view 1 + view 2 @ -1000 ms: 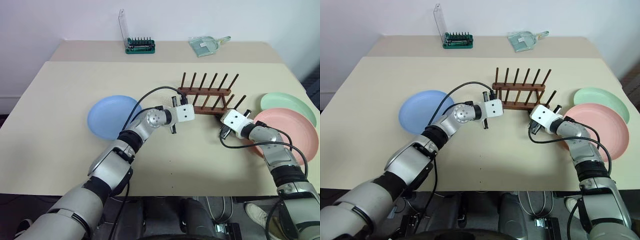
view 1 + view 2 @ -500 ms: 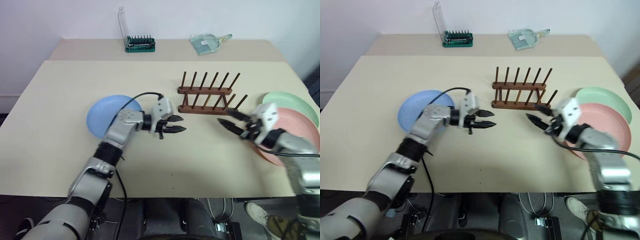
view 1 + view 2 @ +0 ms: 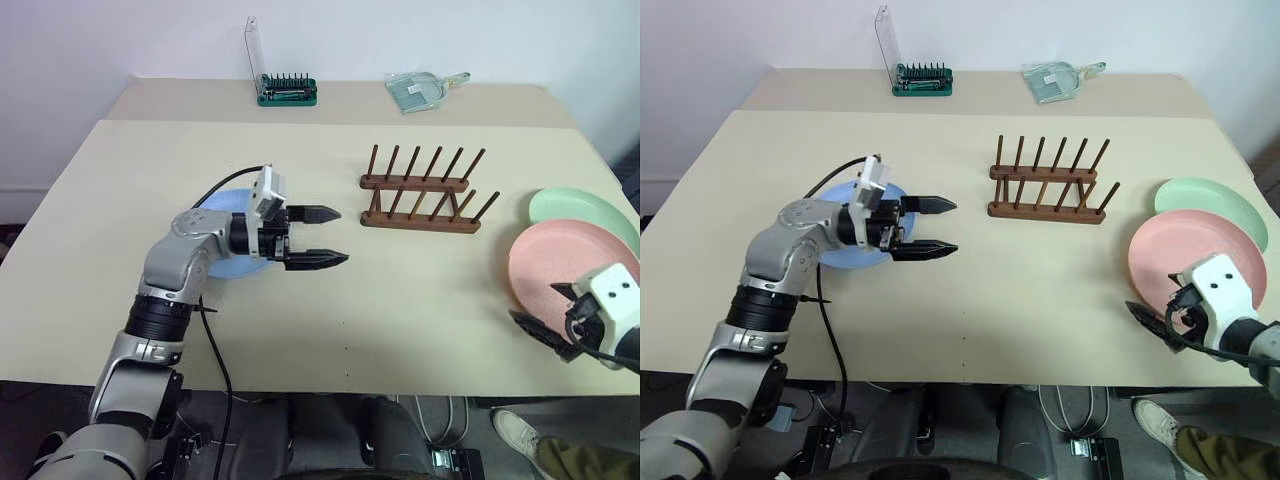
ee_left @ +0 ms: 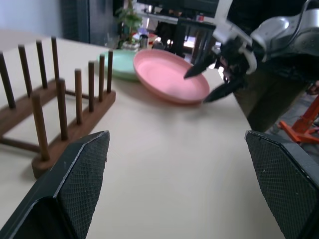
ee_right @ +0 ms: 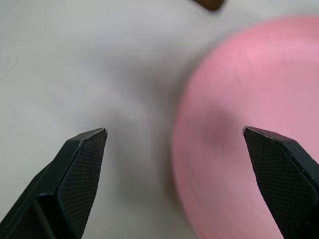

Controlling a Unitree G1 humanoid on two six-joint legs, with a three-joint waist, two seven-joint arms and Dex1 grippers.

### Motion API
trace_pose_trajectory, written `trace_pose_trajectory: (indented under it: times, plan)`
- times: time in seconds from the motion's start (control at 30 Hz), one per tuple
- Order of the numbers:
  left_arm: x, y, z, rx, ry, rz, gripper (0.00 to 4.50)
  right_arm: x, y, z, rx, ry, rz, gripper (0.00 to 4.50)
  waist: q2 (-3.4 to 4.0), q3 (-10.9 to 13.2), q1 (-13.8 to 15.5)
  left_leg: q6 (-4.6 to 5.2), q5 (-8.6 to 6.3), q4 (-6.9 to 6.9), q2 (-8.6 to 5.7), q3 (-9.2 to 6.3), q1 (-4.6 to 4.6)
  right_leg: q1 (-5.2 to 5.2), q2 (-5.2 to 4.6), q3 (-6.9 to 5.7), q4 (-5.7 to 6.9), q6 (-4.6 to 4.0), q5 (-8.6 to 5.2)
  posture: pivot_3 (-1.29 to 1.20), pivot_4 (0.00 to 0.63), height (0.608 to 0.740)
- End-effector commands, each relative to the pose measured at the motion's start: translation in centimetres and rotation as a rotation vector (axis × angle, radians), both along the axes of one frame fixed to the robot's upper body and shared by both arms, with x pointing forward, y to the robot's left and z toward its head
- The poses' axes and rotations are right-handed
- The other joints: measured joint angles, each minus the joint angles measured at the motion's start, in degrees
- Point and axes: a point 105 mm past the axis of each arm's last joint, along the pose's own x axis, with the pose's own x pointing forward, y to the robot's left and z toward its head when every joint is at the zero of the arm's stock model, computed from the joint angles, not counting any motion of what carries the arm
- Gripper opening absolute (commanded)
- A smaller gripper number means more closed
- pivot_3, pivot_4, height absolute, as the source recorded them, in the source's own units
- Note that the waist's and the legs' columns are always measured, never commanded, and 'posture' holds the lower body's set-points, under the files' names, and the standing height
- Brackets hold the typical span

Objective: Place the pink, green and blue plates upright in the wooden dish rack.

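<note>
The wooden dish rack point(image 3: 420, 195) stands empty on the tan table, right of centre. Left of it lies the blue plate point(image 3: 845, 258), partly hidden under my left arm. My left gripper point(image 3: 335, 236) hovers over the plate's right edge, pointing toward the rack, open and empty. The pink plate point(image 3: 560, 265) lies flat at the right edge, overlapping the green plate point(image 3: 590, 207) behind it. My right gripper point(image 3: 548, 312) is at the pink plate's near rim, open with nothing between its fingers point(image 5: 82, 169). The left wrist view shows the rack point(image 4: 50, 99) and the pink plate point(image 4: 172, 77).
A green tool holder with a clear lid point(image 3: 285, 90) and a clear scoop point(image 3: 420, 90) sit on the back table. The table's bare middle point(image 3: 420, 290) lies between my grippers. Its front edge runs just below my right gripper.
Both grippers have gone from shut to open. My left arm drew back left from the rack to the blue plate; my right arm pulled back toward the front right, beside the pink plate.
</note>
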Motion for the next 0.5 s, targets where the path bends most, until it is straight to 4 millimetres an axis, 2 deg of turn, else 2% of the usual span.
trace_pose_trajectory:
  times: [0.03,0.23,0.27,0.33,0.37,0.5]
  plan:
    - [-0.6,-0.2,1.0,-0.021,-0.083,-0.016,4.47,0.2,-1.0,0.0,-0.081,-0.014,-0.019,4.45,-0.01,0.0,-0.1,0.00,0.00,0.00,0.00,0.00,0.00,0.00,0.00,0.00,-0.01,0.00,0.00,0.00,0.150,0.724]
    - [-1.3,-0.3,1.1,-0.027,-0.089,-0.039,4.47,-0.1,-1.5,-2.2,-0.087,0.059,-0.014,4.45,-0.01,0.0,-0.1,0.00,0.00,-0.02,0.00,0.00,0.00,-0.01,0.01,0.00,-0.01,0.02,-0.01,0.00,0.150,0.724]
    - [-1.3,-0.3,1.1,-0.025,-0.091,-0.036,4.50,-0.2,-1.6,-2.8,-0.090,0.074,-0.016,4.23,-0.01,0.0,-0.1,0.00,0.00,-0.02,0.00,0.00,0.00,-0.01,0.01,0.00,-0.01,0.02,-0.01,0.00,0.150,0.724]
    - [-1.3,-0.3,1.1,-0.026,-0.096,-0.028,4.50,-0.2,-1.7,-3.5,-0.096,0.094,-0.013,3.65,-0.01,0.0,-0.1,0.00,0.00,-0.02,0.00,-0.01,-0.01,-0.01,0.01,-0.01,0.00,0.02,-0.01,0.00,0.150,0.724]
    - [-1.3,-0.4,1.1,-0.028,-0.093,-0.027,4.50,-0.2,-1.6,-3.7,-0.091,0.100,-0.008,3.22,-0.04,0.0,-0.1,0.00,0.00,-0.02,0.00,-0.01,0.01,0.00,0.01,0.00,-0.01,0.02,-0.01,0.00,0.150,0.724]
    - [-1.4,-0.4,1.2,-0.030,-0.099,-0.021,4.50,0.2,-1.9,-3.4,-0.110,0.079,-0.003,1.18,-0.06,0.0,-0.1,0.00,0.00,-0.01,0.00,0.00,0.01,0.03,0.01,0.00,-0.05,0.01,-0.01,0.00,0.150,0.724]
